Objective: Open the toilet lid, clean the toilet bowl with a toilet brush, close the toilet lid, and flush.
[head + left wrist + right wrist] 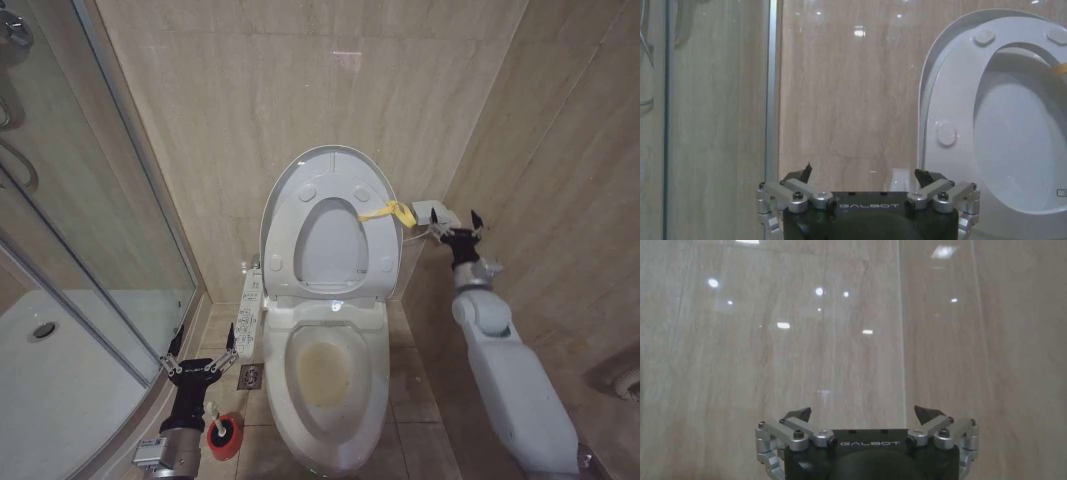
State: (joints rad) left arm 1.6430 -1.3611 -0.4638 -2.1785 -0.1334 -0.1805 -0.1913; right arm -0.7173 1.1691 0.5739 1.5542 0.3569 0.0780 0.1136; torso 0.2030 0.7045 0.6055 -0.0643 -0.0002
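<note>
Lid-opening done: toilet lid (300, 185) upright against wall, toilet bowl (325, 372) exposed. Left gripper (203, 352) spread, empty, above toilet brush (222, 434) on floor beside bowl; right gripper (458, 226) spread, empty, beside lid. Next likely needs brush handle grasp.

Your head cam looks steeply down from above the toilet bowl (325, 372), facing the back wall (250, 110). Left wrist cam sits low, level, close to the raised toilet lid (953, 75), which the head view shares. Right wrist cam faces the wall corner up close.
</note>
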